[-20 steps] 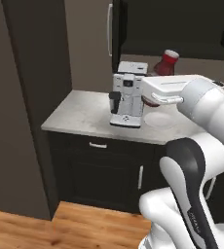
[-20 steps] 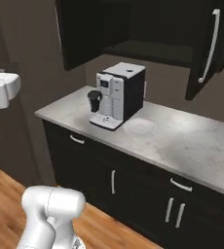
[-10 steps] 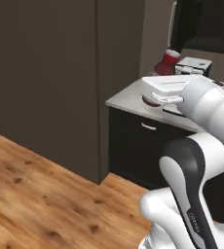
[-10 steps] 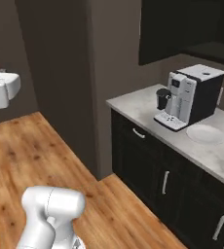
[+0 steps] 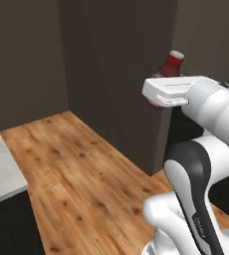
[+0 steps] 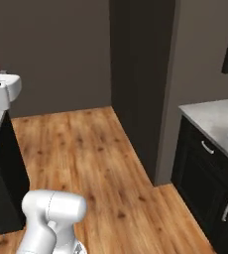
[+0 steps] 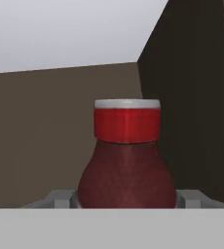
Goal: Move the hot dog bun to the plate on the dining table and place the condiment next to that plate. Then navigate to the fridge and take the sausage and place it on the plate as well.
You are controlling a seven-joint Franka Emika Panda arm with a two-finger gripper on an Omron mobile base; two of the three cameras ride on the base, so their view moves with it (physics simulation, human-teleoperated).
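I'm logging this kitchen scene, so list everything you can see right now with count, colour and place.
condiment: one, red bottle with red cap, held upright in the claw.
floor: one, brown wood planks, across the room's middle.
tall cabinet: one, dark, standing at the floor's far side.
counter: one, grey marble top on black drawers, at the right.
arm: one, white with dark joints.
claw: one, white, closed on the condiment.

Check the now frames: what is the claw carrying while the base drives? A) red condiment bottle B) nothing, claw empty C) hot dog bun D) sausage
A: the red condiment bottle with its red cap sits upright between the fingers of the claw in the hand view, and the left base view shows the same bottle rising above the hand, over the wooden floor.
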